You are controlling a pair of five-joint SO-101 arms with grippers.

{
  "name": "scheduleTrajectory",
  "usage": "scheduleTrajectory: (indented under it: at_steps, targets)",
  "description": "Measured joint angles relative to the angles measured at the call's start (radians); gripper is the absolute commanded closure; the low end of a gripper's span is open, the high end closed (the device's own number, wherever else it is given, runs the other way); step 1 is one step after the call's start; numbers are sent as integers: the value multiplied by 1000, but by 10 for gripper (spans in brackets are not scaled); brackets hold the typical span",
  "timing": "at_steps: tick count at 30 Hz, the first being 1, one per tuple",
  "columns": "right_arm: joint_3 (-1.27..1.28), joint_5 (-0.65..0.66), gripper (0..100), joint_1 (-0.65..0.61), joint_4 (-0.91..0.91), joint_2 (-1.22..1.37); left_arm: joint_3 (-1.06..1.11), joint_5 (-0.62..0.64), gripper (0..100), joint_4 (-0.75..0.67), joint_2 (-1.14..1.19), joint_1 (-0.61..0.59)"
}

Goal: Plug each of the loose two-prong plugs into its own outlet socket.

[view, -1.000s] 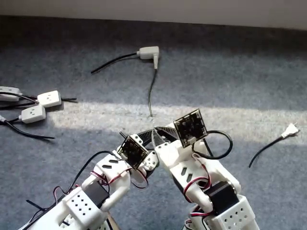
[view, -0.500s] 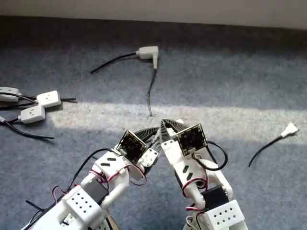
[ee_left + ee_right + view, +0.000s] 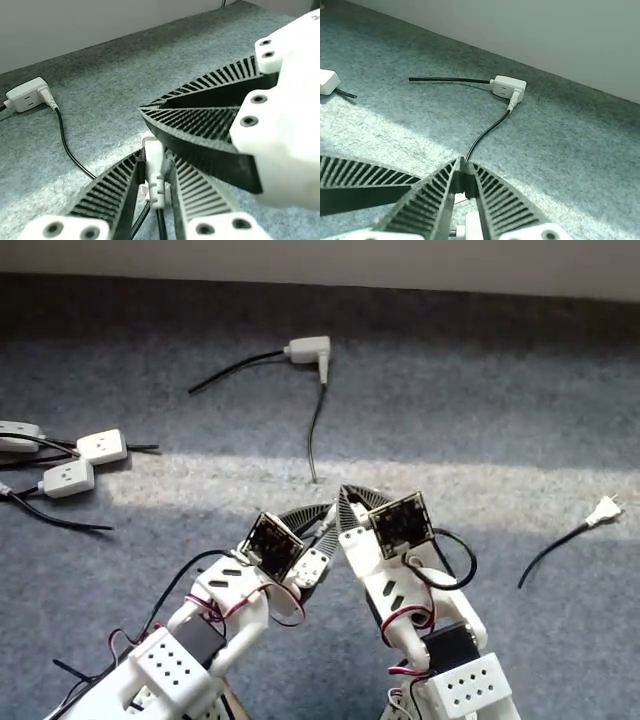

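Grey carpet [image 3: 500,390] under scattered white sockets [image 3: 103,445] and one loose plug [image 3: 605,510]

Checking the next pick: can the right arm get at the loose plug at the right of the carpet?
Probably yes. The loose plug lies in the open on the carpet, with nothing between it and the right gripper, which is shut. Whether the arm stretches that far is unclear.

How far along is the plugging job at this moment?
Done: one inserted plug sits in the far outlet. In hand: the left end effector is shut on a white held plug, with the right end effector closed beside it. Remaining: that plug needs a socket, and a loose plug lies on the carpet; two outlet blocks on the high view's left look free.
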Motion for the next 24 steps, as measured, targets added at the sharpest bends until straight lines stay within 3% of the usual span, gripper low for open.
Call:
scheduleTrajectory:
  at_steps: [5, 15, 24]
  targets:
    - [-112, -38, 990, -21, 89, 12, 0, 0, 994, -2, -3, 9]
    - [-127, -44, 990, -52, 97, 15, 0, -2, 994, -3, -5, 11]
    - [115, 49, 990, 74, -199, 9, 0, 0, 994, -2, -3, 6]
